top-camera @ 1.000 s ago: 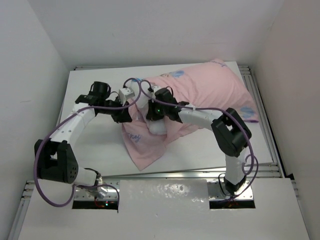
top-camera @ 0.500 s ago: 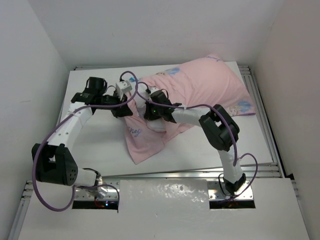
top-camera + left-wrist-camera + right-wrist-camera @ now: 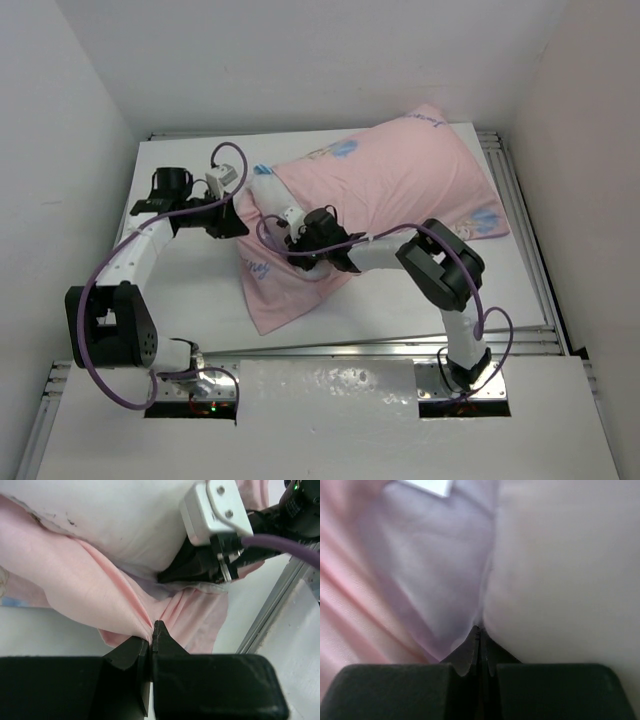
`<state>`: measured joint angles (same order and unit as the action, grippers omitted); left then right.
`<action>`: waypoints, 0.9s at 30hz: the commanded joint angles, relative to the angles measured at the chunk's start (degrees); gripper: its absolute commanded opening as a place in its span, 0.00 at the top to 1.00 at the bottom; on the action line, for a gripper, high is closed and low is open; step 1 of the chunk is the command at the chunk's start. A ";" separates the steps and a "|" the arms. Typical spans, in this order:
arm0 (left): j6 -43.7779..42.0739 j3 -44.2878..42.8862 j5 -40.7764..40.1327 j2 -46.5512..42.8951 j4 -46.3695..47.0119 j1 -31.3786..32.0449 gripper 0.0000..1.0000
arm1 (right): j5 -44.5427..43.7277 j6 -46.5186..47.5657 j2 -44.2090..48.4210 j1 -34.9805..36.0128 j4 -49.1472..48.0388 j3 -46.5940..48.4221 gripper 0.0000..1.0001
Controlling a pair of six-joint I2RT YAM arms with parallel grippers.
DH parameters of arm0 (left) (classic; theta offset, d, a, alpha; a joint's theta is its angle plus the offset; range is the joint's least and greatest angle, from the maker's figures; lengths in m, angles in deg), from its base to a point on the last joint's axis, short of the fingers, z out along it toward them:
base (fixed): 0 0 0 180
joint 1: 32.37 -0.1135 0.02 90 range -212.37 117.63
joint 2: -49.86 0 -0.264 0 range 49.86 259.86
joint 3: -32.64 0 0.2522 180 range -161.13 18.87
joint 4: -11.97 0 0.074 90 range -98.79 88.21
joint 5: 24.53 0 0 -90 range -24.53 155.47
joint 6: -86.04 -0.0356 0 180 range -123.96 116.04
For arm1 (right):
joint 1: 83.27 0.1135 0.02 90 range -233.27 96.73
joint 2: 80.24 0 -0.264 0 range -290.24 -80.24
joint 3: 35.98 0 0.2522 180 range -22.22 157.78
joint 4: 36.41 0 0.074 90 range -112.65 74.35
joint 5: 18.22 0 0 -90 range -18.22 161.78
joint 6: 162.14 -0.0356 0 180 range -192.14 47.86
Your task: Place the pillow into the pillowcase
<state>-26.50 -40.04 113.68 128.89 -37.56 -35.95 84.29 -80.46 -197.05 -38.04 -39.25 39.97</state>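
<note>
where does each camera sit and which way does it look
Top external: above, behind the bases, looking down on the table; left arm, right arm whole.
Left wrist: on that arm, looking along the left gripper shut on the pillowcase, pillow beyond.
Right wrist: close behind the right gripper, shut at the pillow's edge.
Shared: top and left wrist both show the right gripper.

Thin matt pink cloth pillowcase (image 3: 400, 180), smooth white cloth pillow (image 3: 125, 520), perhaps painted-metal table (image 3: 190, 290)

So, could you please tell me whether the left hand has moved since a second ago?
Yes. The left hand, shut on the pillowcase, has shifted left toward the table's left edge, pulling the opening along.
</note>
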 commanded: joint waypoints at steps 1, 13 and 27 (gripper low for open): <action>1.46 -1.99 1.45 -1.50 8.62 -1.88 1.00 | 4.79 4.98 -2.63 0.56 11.94 -4.45 0.97; -4.87 7.14 -0.92 -2.82 2.11 -1.61 1.00 | 5.33 -3.19 22.31 0.91 14.93 1.17 0.48; -11.02 6.62 -0.30 -4.05 -6.75 0.32 1.00 | -10.97 -22.18 17.07 4.87 10.08 -8.94 1.00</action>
<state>-32.67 -32.50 112.61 126.94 -39.49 -35.81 81.01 -97.22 -177.73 -33.56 -28.13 28.91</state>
